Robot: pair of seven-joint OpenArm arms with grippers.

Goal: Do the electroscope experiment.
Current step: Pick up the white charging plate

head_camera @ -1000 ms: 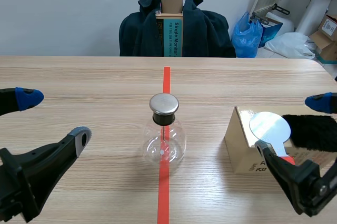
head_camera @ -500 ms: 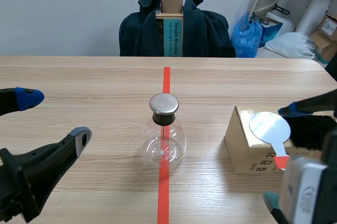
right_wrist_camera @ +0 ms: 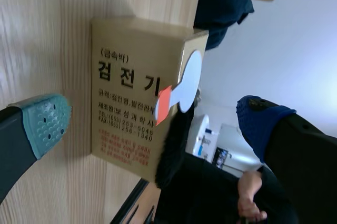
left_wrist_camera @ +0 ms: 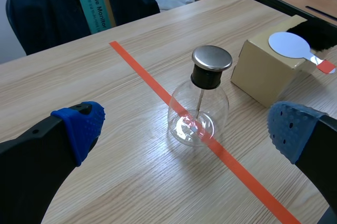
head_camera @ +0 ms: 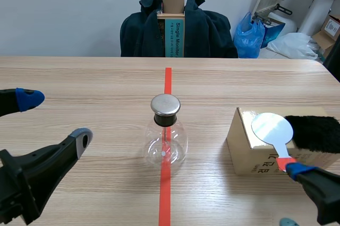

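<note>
Both wide apart, left gripper (head_camera: 56, 117) and right gripper (right_wrist_camera: 152, 121) flank the upright flask (head_camera: 166, 141); beside black fur (head_camera: 316, 133), the paddle (head_camera: 272, 128) lies on the box (head_camera: 243, 147), red handle toward the robot.

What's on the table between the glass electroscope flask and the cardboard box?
Nothing. Only bare wooden table lies between the flask and the box. The scene view shows this gap plainly, and the left wrist view agrees.
</note>
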